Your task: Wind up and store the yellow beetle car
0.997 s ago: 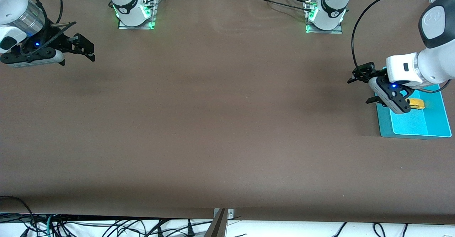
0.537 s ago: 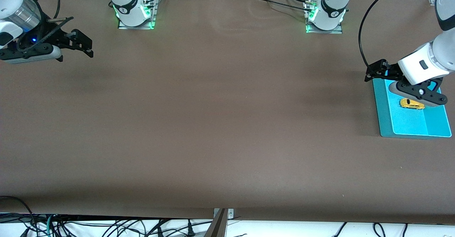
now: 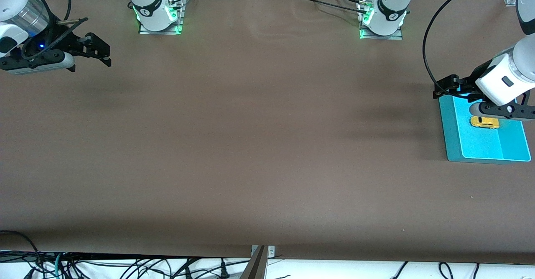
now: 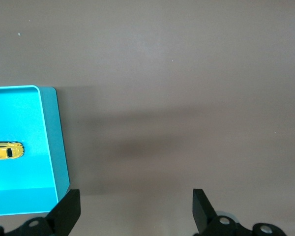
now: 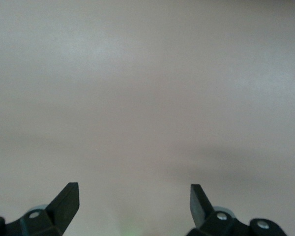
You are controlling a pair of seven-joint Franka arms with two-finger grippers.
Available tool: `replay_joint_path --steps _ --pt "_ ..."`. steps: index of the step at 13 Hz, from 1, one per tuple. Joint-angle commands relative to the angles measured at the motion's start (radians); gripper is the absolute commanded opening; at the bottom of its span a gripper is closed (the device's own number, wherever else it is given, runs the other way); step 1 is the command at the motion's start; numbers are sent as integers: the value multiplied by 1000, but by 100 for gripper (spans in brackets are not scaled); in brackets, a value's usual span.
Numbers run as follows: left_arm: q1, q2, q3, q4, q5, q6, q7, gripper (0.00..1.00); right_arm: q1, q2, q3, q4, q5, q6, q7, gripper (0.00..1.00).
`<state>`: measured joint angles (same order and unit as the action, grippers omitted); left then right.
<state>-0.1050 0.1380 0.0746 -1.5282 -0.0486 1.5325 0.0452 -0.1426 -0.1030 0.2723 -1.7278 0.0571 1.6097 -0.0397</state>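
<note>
Even overhead light falls on the brown worktop (image 3: 250, 145), brightest mid-table and dimmer toward its near edge. Soft, blurred arm shadows streak the surface beside the tray (image 3: 451, 145). Green lamps glow at both arm bases. The right wrist view looks pale and washed out; the front view stays sharp

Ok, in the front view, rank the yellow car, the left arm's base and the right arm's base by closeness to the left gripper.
1. Yellow beetle car: in the blue tray, just beside the open left gripper.
2. Left arm's base: along the table's top edge.
3. Right arm's base: toward the right arm's end.
</note>
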Motion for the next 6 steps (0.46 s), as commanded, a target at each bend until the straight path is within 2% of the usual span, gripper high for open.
replay_joint_path --steps 1,6 --pt "4 8 -10 23 18 -20 -12 100 3 9 5 27 10 -25 7 100" --pt "5 9 -9 20 18 -18 -5 100 3 6 7 27 9 -28 6 100"
